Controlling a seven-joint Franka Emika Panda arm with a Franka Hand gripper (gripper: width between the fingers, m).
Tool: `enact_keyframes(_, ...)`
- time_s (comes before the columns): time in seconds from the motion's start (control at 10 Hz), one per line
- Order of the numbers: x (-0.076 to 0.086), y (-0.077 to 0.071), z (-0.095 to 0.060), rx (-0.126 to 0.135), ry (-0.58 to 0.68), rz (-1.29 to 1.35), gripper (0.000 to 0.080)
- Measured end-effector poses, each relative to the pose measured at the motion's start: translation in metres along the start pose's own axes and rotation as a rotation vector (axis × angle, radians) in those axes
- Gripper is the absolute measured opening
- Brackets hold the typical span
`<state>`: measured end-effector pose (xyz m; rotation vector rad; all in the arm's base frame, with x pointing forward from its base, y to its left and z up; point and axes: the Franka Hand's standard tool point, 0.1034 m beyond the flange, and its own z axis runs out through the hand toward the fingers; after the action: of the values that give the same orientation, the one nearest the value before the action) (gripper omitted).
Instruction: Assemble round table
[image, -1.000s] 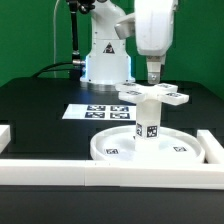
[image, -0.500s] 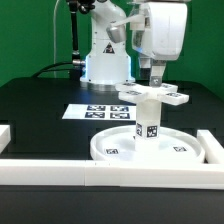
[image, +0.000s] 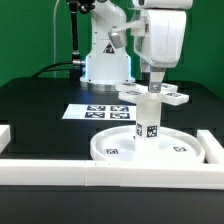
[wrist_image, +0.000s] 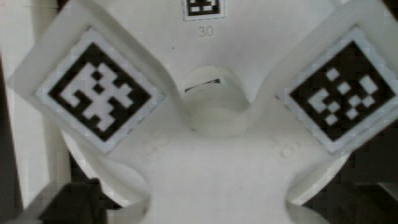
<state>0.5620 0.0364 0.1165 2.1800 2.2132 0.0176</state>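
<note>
The arm reaches down from above in the exterior view, its white wrist housing upright and the end effector (image: 155, 88) pointing straight down at the assembly. The fingers descend to the cross-shaped foot piece (image: 155, 95), which sits on top of the short cylinder leg (image: 149, 122). The fingertips stand at the middle of the foot piece, spread and not pinching it; in the wrist view the fingers appear as dark blurred shapes at the lower corners.

The leg stands upright in the centre of the round disc (image: 115, 146), a rimmed white dish with small square markers that lies on the black table (image: 40, 105). Just behind the disc, the marker board (image: 88, 112) lies flat on the table. A white border rail (image: 60, 170) runs along the near edge, with another rail piece at the exterior view's right.

The wrist view fills with the foot piece (wrist_image: 196, 165) seen from very close: two of its arms fork outward, each bearing a black-white square marker, with a rounded hub between them. The disc and parts of the table also appear there.
</note>
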Motion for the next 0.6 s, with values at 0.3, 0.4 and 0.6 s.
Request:
enact_keyframes(0.3, -0.0003, -0.0021, 0.0059, 0.01, -0.001, 0.011, 0.0649)
enact_keyframes(0.4, -0.0006, -0.0026, 0.007, 0.012, -0.001, 0.013, 0.0649)
enact_keyframes(0.6, -0.0012, -0.0038, 0.0099, 0.017, -0.002, 0.015, 0.0649)
